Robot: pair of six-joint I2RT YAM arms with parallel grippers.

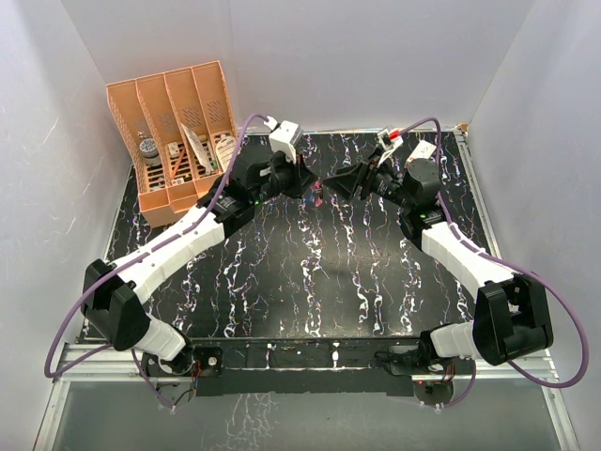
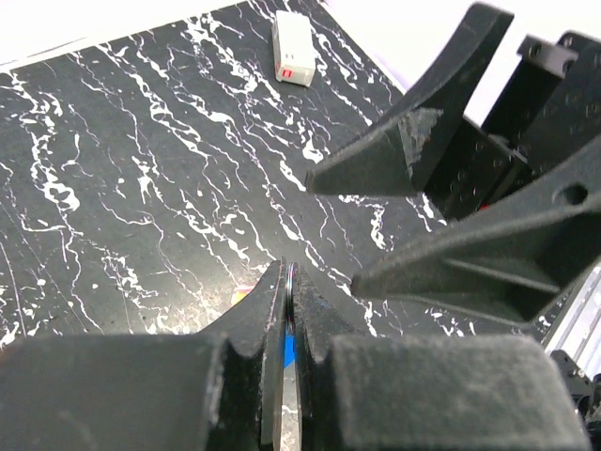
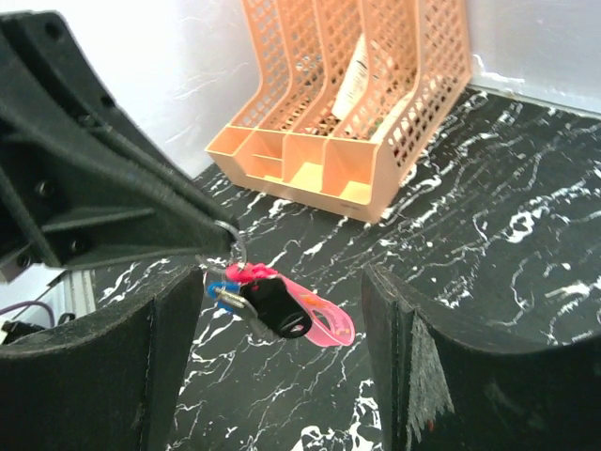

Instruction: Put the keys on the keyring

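Right claw gapes wide; left claw pinches the keyring, keys dangling

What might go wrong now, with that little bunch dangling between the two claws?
The left gripper pinches the keyring only by its thin metal end, at the very fingertips, so the bunch might slip and drop to the table. The black key hangs loose against the pink strap, so the open right gripper may close on the strap instead. The two grippers sit very near each other and might bump.
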